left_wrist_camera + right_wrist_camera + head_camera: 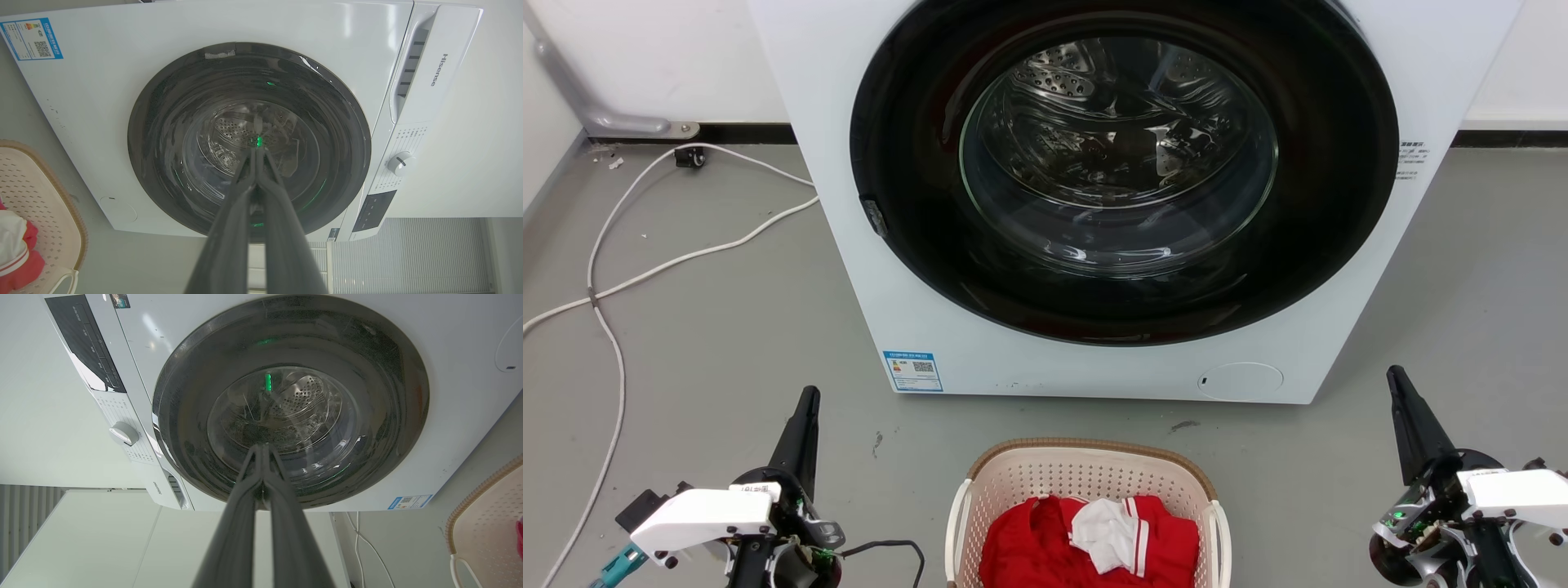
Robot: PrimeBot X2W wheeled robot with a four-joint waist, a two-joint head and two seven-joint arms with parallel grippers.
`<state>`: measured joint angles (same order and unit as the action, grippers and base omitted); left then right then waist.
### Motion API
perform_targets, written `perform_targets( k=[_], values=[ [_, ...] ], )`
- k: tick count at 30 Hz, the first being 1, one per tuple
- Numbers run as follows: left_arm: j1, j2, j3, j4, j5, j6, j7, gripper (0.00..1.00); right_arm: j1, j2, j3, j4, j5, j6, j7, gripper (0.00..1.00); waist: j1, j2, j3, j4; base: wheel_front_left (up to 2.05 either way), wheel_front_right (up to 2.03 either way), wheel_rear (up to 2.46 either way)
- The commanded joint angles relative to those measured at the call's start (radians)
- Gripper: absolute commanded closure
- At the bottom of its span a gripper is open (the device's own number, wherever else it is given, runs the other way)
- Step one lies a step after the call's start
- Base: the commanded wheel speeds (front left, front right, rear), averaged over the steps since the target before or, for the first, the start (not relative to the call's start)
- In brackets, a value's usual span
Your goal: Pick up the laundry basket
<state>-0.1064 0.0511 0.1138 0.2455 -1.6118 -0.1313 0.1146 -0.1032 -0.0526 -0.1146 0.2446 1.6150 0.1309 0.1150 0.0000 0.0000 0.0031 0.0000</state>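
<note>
The laundry basket point(1086, 472), cream perforated plastic with a brown rim and white side handles, stands on the floor at the bottom centre of the head view, holding red and white clothes point(1094, 539). My left gripper point(808, 398) is to its left and my right gripper point(1395, 377) to its right, both well apart from it and pointing at the washer. Both are shut with nothing held. The basket's edge point(49, 196) shows at the left of the left wrist view, where the left gripper point(256, 152) is shut. The basket's edge point(486, 526) and the shut right gripper point(263, 447) appear in the right wrist view.
A white front-loading washer point(915, 269) with a closed dark round door point(1123, 163) stands just behind the basket. White cables point(613, 286) run over the grey floor at the left. Bare floor lies between each gripper and the basket.
</note>
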Motion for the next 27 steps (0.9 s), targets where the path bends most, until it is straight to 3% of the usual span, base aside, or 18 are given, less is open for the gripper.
perform_targets(
  k=[1, 16, 17, 23, 27],
  values=[
    [-0.005, -0.002, 0.002, 0.0, -0.003, -0.004, 0.002, 1.0, -0.011, 0.004, -0.001, 0.001, -0.006, 0.0, 0.002, 1.0, 0.0, 0.0, 0.0, 0.0, 0.0, 0.0, 0.0],
    [-0.005, -0.002, 0.002, 0.0, -0.003, -0.004, 0.002, 1.0, -0.011, 0.004, -0.001, 0.001, -0.006, 0.0, 0.002, 1.0, 0.0, 0.0, 0.0, 0.0, 0.0, 0.0, 0.0],
    [0.0, 0.0, 0.0, 0.0, 0.0, 0.0, 0.0, 0.0, 0.0, 0.0, 0.0, 0.0, 0.0, 0.0, 0.0, 0.0, 0.0, 0.0, 0.0, 0.0, 0.0, 0.0, 0.0],
    [0.022, -0.001, -0.006, 0.003, 0.021, 0.001, -0.03, 0.0, 0.026, 0.001, 0.009, 0.017, -0.015, 0.0, -0.029, 0.0, 0.0, 0.0, 0.001, 0.0, 0.0, 0.0, 0.0],
    [0.026, -0.001, 0.0, -0.006, 0.083, 0.001, -0.05, 0.0, 0.032, 0.001, 0.007, 0.014, -0.094, 0.0, -0.049, 0.0, 0.0, 0.0, 0.001, 0.0, 0.0, 0.0, 0.0]
  ],
)
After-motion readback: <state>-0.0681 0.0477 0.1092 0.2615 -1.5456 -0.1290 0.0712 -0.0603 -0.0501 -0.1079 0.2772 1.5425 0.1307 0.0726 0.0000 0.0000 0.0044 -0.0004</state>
